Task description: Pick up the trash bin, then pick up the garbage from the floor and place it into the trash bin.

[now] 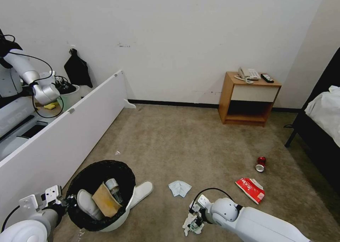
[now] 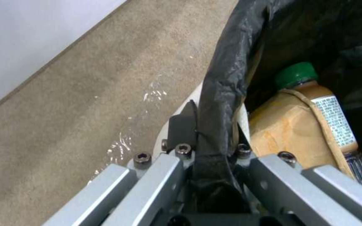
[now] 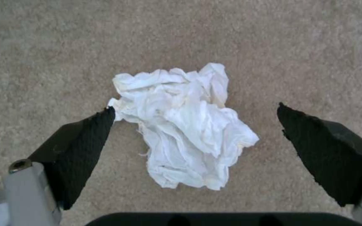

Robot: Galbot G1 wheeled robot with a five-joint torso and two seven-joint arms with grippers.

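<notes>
Right wrist view: I see my right end effector (image 3: 195, 116) spread wide around a crumpled white tissue (image 3: 185, 125); my left end effector (image 2: 208, 141) clamps the black-lined round white plastic trash bin (image 1: 117, 220) rim, lower left of the head view.

Wooden nightstand (image 1: 249, 98) sits against the wall (image 1: 184, 33), with a white phone (image 1: 249, 73) and a black remote (image 1: 267, 78) on top. Right of it there's a dark bed frame (image 1: 318, 135); far left, a white board (image 1: 67, 135).

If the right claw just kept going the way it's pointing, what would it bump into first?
Most likely the crumpled tissue on the carpet. The right claw points down at it, open, one finger on each side. Nothing lies between them, though how near it is stays unclear.
</notes>
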